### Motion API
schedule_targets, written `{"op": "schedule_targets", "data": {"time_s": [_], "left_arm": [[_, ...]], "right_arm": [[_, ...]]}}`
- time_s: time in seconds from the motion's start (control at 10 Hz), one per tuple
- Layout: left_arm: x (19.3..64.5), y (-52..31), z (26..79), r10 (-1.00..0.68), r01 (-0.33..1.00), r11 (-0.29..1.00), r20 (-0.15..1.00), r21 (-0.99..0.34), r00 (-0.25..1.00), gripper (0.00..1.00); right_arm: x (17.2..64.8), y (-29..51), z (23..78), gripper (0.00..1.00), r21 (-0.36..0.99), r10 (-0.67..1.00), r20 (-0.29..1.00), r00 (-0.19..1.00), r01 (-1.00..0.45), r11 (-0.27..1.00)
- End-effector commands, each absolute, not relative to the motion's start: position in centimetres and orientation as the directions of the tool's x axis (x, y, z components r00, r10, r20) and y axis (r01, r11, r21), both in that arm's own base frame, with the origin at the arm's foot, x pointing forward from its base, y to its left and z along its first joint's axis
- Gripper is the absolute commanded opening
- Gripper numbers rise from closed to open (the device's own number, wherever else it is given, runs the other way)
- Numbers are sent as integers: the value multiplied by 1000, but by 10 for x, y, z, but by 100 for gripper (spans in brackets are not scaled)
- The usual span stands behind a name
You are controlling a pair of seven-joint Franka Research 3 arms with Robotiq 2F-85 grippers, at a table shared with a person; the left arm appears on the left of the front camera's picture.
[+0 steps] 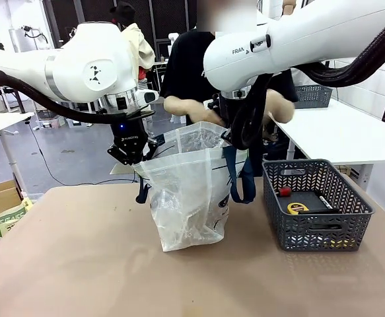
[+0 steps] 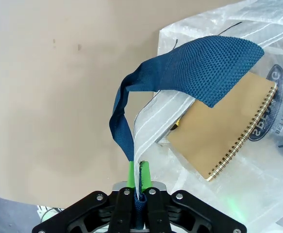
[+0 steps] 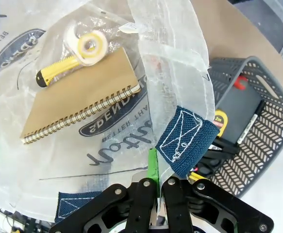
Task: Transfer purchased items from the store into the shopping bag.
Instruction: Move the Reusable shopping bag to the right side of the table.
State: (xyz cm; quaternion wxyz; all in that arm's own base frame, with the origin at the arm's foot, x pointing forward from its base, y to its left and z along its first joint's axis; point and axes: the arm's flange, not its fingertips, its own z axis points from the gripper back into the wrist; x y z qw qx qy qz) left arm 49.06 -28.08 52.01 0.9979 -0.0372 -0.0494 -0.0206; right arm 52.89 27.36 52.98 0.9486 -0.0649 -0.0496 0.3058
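Observation:
The translucent shopping bag (image 1: 191,191) stands on the table with its mouth held wide. My left gripper (image 2: 137,172) is shut on the bag's left rim where a navy strap (image 2: 194,68) is sewn on. On the opposite rim, beside a strap patch (image 3: 185,141), my right gripper (image 3: 158,167) is shut too. Inside the bag lie a tan spiral-bound notebook (image 3: 78,94), a tape dispenser (image 3: 90,46) and a yellow cutter (image 3: 54,70). The dark grey basket (image 1: 314,228) stands right of the bag and holds a yellow tape measure (image 3: 221,119), a black pen (image 3: 250,127) and a small red item (image 1: 284,191).
A person stands behind the bag at the far edge, with both hands held back near the body. A white table (image 1: 337,129) with another grey basket (image 1: 313,96) is at the back right. Bare tabletop (image 1: 80,264) lies in front and to the left.

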Motion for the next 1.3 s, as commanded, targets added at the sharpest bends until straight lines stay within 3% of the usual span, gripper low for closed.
{"op": "schedule_targets", "data": {"time_s": [0.0,1.2], "left_arm": [[491,-280,520,-36,43,997,101,-71,994,0],[491,-280,520,-36,43,997,101,-71,994,0]], "right_arm": [[528,273,529,0,-154,583,53,811,-570,807],[528,273,529,0,-154,583,53,811,-570,807]]}}
